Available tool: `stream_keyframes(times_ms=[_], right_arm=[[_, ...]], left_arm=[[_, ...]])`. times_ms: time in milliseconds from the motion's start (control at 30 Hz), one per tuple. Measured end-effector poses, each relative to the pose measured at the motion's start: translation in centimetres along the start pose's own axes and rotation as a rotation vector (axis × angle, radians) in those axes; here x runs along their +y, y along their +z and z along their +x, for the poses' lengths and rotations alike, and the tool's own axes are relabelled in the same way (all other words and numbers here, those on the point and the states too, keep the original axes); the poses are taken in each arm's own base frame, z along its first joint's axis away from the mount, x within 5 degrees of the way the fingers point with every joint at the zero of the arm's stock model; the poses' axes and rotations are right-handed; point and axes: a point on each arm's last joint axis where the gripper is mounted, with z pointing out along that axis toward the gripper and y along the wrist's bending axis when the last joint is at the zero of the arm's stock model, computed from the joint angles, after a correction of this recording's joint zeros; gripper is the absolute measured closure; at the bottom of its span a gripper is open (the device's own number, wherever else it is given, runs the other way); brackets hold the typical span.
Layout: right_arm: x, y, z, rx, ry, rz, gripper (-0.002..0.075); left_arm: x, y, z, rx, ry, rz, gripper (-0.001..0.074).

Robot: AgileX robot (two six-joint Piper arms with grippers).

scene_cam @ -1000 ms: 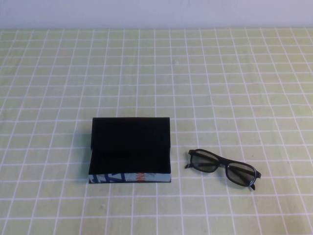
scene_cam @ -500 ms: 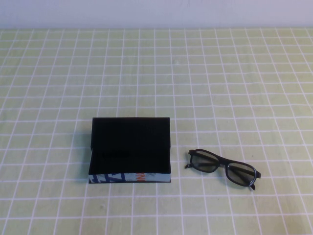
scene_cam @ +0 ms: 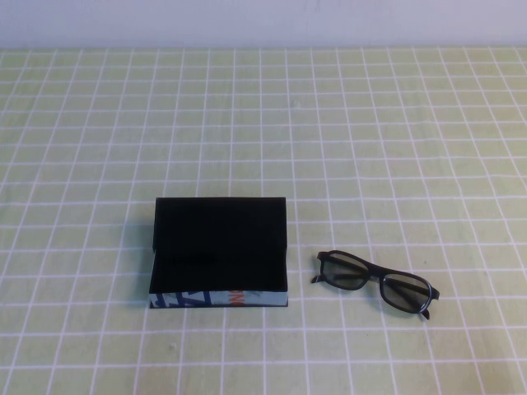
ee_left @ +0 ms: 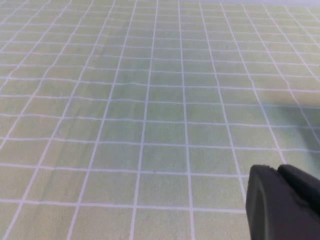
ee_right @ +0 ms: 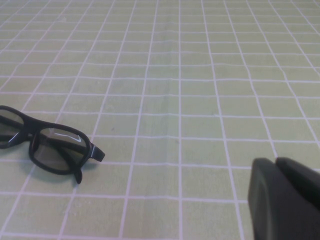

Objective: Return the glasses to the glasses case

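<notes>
The glasses case (scene_cam: 221, 251) lies open on the table left of centre, lid raised at the back, black inside, with the blue, white and orange pattern on its near side. The black glasses (scene_cam: 375, 282) lie on the cloth just right of the case, apart from it. They also show in the right wrist view (ee_right: 47, 145), some way from my right gripper (ee_right: 275, 161), which is shut and empty. My left gripper (ee_left: 277, 169) is shut and empty above bare cloth. Neither gripper shows in the high view.
A green checked tablecloth (scene_cam: 370, 148) covers the whole table. A pale wall runs along the far edge (scene_cam: 263, 25).
</notes>
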Motion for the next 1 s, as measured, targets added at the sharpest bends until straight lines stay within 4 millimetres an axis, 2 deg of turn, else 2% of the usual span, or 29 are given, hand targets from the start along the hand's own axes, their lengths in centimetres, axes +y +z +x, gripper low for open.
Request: stream_keyframes(times_ms=[133, 267, 400, 533, 600, 733, 867, 1000], right_arm=[[0.0, 0.0, -0.2, -0.021, 0.0, -0.001, 0.0743], [0.1, -0.1, -1.4, -0.149, 0.0, -0.007, 0.0743], [0.2, -0.7, -3.6, -0.407, 0.0, -0.018, 0.0743], [0.3, -2.2, -5.9, -0.705, -0.002, -0.032, 0.0743], [0.3, -2.7, -6.5, -0.795, -0.002, -0.036, 0.0743], [0.3, -3.3, -7.0, -0.88, 0.001, -0.04, 0.0743], [0.1, -3.7, -7.3, -0.938, 0.05, -0.035, 0.0743], [-0.2, -4.9, -8.1, -1.089, 0.103, -0.032, 0.0743]], left_arm=[[-0.1, 0.0, -0.2, -0.027, -0.004, 0.008, 0.0738], [-0.3, -0.1, -1.0, -0.112, -0.048, 0.038, 0.0738], [-0.9, -0.5, -2.9, -0.316, -0.1, 0.118, 0.0738], [-1.7, -1.8, -5.2, -0.601, -0.102, 0.229, 0.0738], [-1.9, -2.5, -5.9, -0.709, -0.091, 0.27, 0.0738], [-2.3, -3.4, -6.7, -0.836, -0.076, 0.318, 0.0738], [-2.3, -3.8, -7.0, -0.881, -0.074, 0.334, 0.0738], [-2.5, -4.8, -7.6, -1.001, -0.084, 0.384, 0.0738]])
